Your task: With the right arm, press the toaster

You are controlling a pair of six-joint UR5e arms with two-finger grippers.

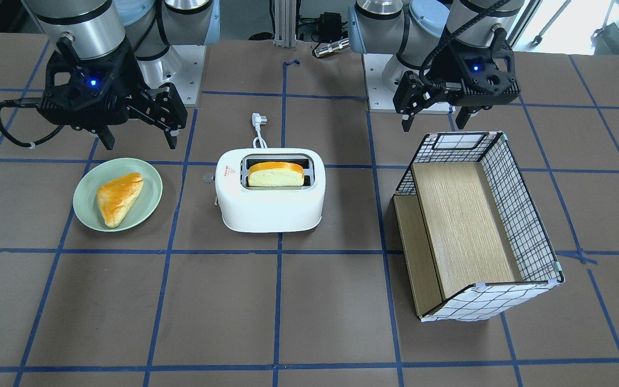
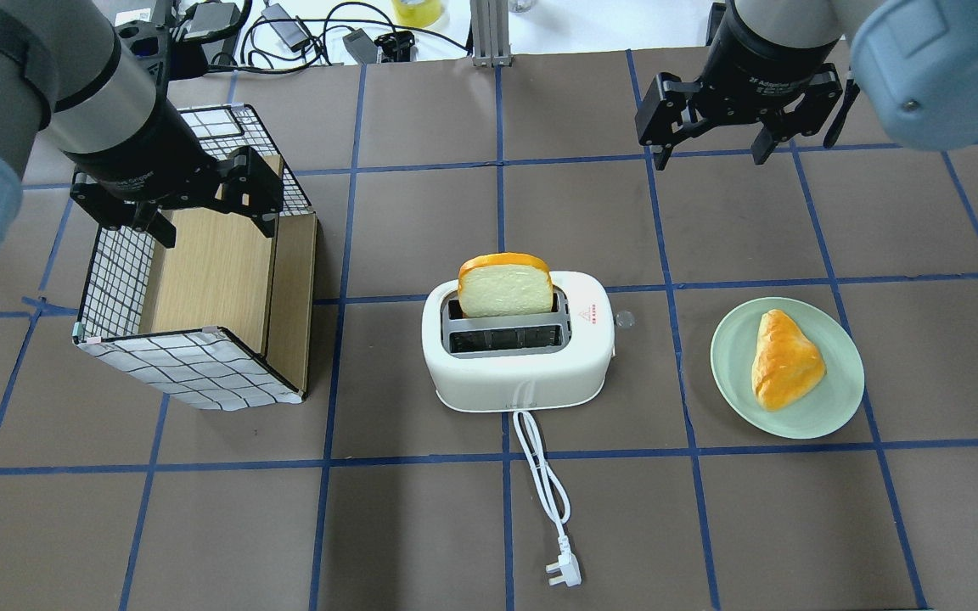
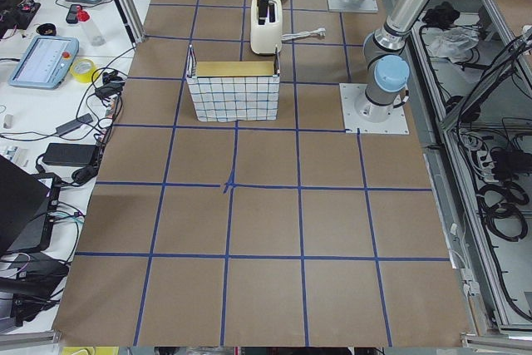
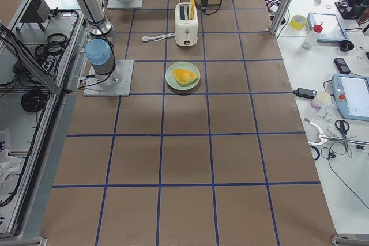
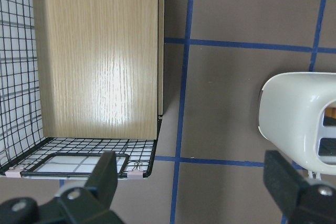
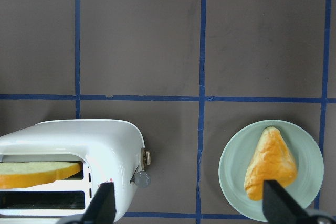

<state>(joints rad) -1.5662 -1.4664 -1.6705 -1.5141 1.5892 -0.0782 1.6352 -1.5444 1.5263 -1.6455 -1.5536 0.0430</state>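
White plastic, the toaster (image 2: pixel 523 356) stands mid-surface (image 2: pixel 421 526). A bread slice (image 2: pixel 506 288) is upright in its far slot, and its small lever (image 6: pixel 146 158) is on the end facing my right side. My right arm (image 2: pixel 782 59) hangs high and points straight down, jaws spread wide and holding nothing, well apart from the toaster. Near the lever end lies a green plate (image 2: pixel 731 361) carrying a pastry (image 2: pixel 786 361). The white cord (image 2: pixel 540 475) trails toward me. On the other side, my left arm (image 2: pixel 107 119) hovers over the grid-patterned box (image 2: pixel 200 369), its jaws likewise wide.
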